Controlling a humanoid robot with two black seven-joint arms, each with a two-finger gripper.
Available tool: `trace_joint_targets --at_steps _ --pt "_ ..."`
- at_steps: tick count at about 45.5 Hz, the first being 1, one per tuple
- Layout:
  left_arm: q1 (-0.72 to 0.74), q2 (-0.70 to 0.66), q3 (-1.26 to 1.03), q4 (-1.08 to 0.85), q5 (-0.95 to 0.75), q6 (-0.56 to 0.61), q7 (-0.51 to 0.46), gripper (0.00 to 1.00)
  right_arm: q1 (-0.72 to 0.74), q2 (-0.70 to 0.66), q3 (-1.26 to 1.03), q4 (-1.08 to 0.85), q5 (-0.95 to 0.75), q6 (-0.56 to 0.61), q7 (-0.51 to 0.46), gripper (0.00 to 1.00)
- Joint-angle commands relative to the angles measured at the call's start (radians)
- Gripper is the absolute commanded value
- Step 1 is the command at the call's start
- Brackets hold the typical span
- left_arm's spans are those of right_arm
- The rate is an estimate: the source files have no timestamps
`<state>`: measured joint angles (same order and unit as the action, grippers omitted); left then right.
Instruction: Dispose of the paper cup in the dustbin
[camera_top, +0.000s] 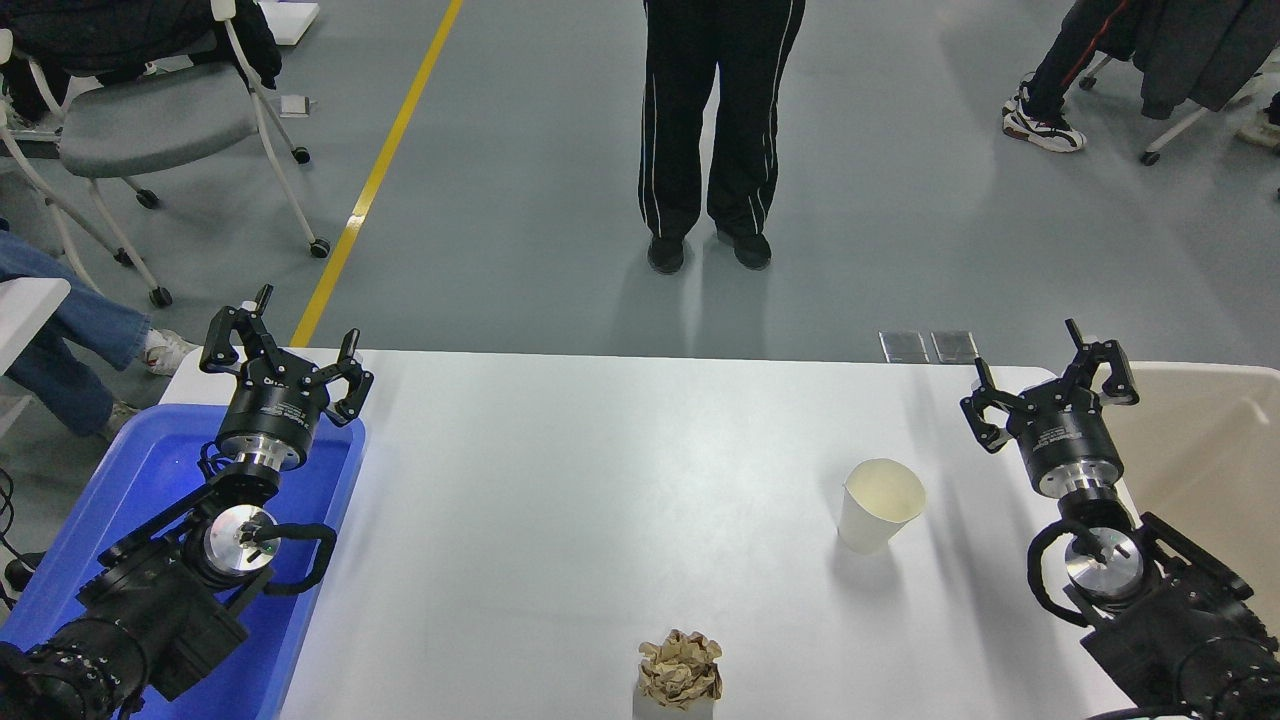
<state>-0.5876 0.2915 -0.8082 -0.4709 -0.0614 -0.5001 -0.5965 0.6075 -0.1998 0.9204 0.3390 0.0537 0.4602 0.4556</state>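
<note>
1. Paper cup (880, 505): small and white, cream inside, standing up on the white table (600, 480), open end up, toward the right side.
2. Right gripper (1050, 375): just to the right of the cup and a bit farther back, not touching it. Fingers spread wide open, holding nothing.
3. Dustbin (1200, 440): big and beige, at the right edge of the table, right beside the right gripper and arm.
4. Left gripper (283, 345): parked at the lower left, above the blue tray (150, 470). Fingers wide open too, holding nothing.
5. Brown paper ball (681, 668): crumpled, near the front edge of the table, well apart from the cup.
6. Person (715, 130): standing on the grey floor past the far side of the table, in black trousers with white stripes.
7. Grey chair (170, 120): on wheels, at the top left.
</note>
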Motion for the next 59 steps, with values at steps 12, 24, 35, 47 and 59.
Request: trace_joint_targets --at_steps 12,24,35,47,59 --pt "0.0 0.0 0.0 0.0 0.0 0.0 0.0 1.0 0.002 -0.004 -0.002 0.002 0.0 0.0 -0.002 1.0" --pt "0.0 0.0 0.001 0.0 0.0 0.0 0.0 1.0 0.0 -0.012 -0.003 0.002 0.0 0.001 -0.003 1.0" --pt "0.0 0.0 0.001 0.0 0.0 0.0 0.0 1.0 -0.003 -0.016 -0.005 0.005 -0.003 0.003 -0.008 1.0" --pt "0.0 0.0 0.0 0.0 0.0 0.0 0.0 1.0 -0.003 -0.015 -0.006 0.02 -0.003 0.003 -0.008 1.0" --pt "0.0 0.0 0.001 0.0 0.0 0.0 0.0 1.0 -0.005 -0.064 -0.113 0.113 -0.006 -0.092 -0.008 1.0"
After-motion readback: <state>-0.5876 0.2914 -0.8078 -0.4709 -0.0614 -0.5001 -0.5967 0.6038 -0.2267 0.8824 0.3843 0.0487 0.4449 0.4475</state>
